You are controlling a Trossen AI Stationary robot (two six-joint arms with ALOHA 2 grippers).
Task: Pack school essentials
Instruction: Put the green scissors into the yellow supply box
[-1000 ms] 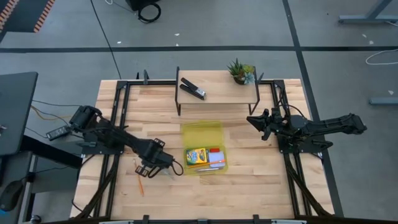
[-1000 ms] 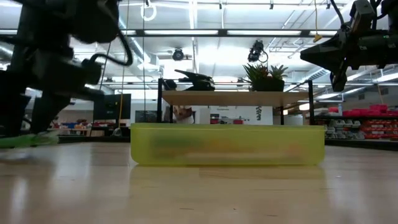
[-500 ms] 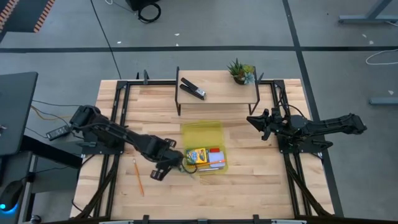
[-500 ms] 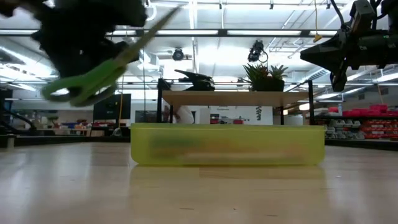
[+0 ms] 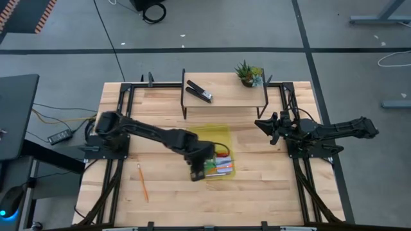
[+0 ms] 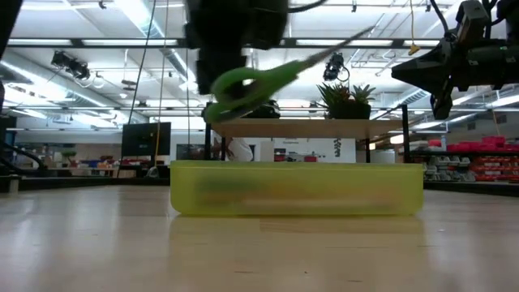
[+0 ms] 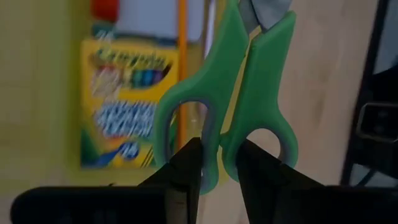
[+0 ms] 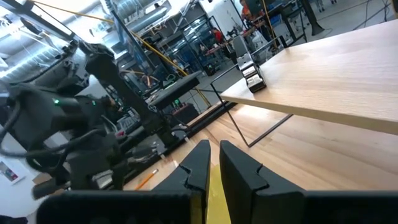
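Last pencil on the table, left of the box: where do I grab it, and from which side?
Grip the pencil at mid-shaft, coming straight down, fingers across its width. It lies flat on bare wood, alone, so the long sides are free. The left end effector holds the scissors over the box; the right end effector waits.

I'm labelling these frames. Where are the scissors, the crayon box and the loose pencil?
scissors point(image 7: 249, 106), left wrist view, on the green handle.
crayon box point(image 7: 127, 106), left wrist view, on its printed front.
pencil point(image 5: 142, 183), high view, mid-shaft on the table.

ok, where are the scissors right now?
In the left pincer, the green-handled scissors hang above the yellow box, over its left end in the high view.
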